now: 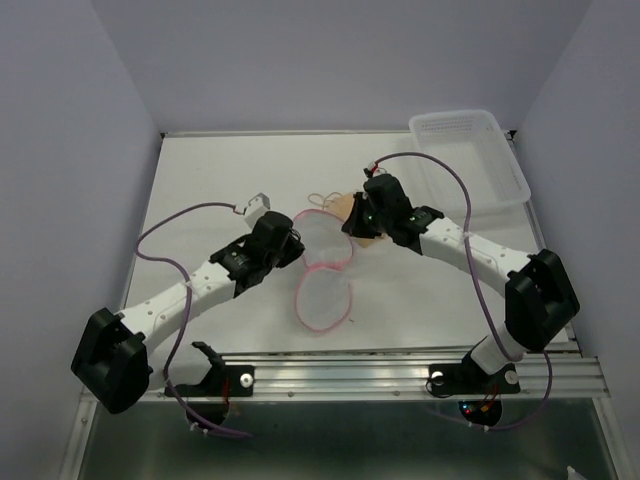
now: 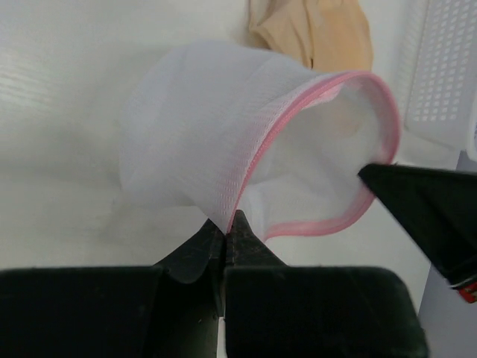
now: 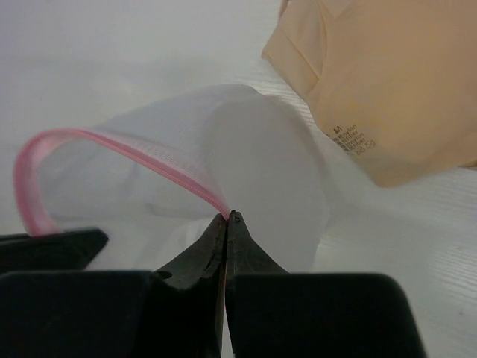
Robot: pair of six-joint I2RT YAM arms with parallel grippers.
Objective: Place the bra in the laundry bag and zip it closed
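The laundry bag (image 1: 322, 298) is a white mesh pouch with a pink zipper rim, lying open mid-table between both arms. My left gripper (image 1: 297, 243) is shut on the bag's left rim; in the left wrist view its jaws (image 2: 227, 221) pinch the mesh edge, and the bag (image 2: 216, 127) gapes open to the right. My right gripper (image 1: 350, 228) is shut on the opposite rim; its tips (image 3: 228, 216) clamp the pink zipper edge of the bag (image 3: 246, 149). The tan bra (image 1: 347, 208) lies on the table just behind the bag, outside it (image 3: 387, 82) (image 2: 320, 33).
A clear plastic basket (image 1: 470, 160) stands at the back right corner, also seen at the right edge of the left wrist view (image 2: 447, 67). A metal rail (image 1: 400, 372) runs along the near table edge. Purple cables loop above both arms.
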